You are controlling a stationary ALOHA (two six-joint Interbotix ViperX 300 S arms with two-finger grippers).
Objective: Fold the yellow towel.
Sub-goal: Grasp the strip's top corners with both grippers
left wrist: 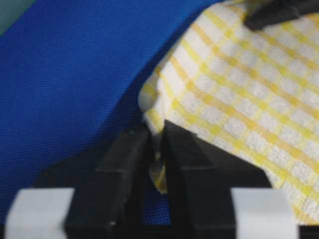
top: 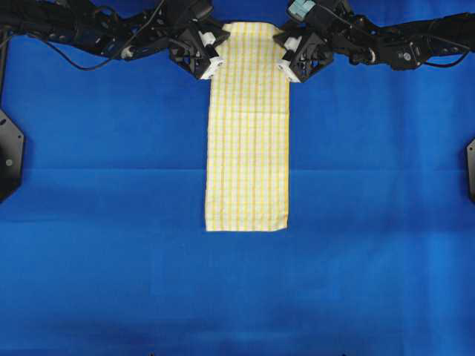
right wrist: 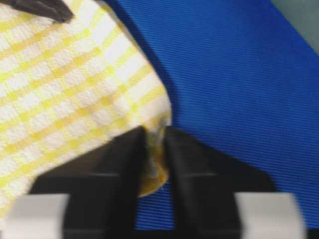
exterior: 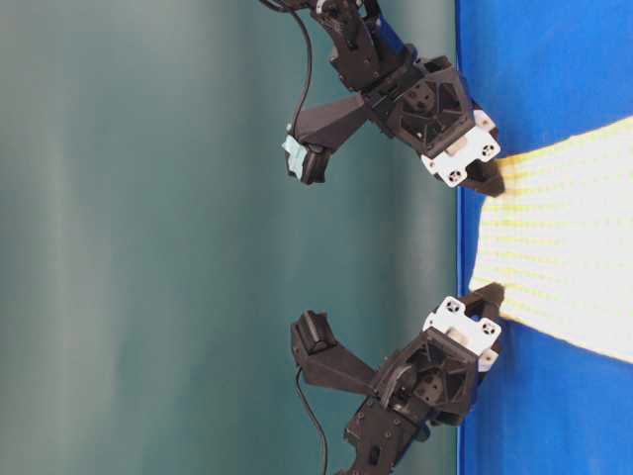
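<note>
The yellow towel (top: 247,133), white with yellow checks, lies as a long narrow strip down the middle of the blue cloth. Its far end is on the table. My left gripper (top: 216,64) is shut on the towel's far left corner (left wrist: 158,169). My right gripper (top: 285,67) is shut on the far right corner (right wrist: 153,169). In the table-level view both grippers (exterior: 492,178) (exterior: 492,294) hold the towel's end (exterior: 564,237) down at the table. The near end lies flat.
The blue background cloth (top: 111,222) covers the whole table. Black arm mounts sit at the left edge (top: 9,152) and at the right edge (top: 470,167). A grey-green wall (exterior: 148,237) stands behind the arms.
</note>
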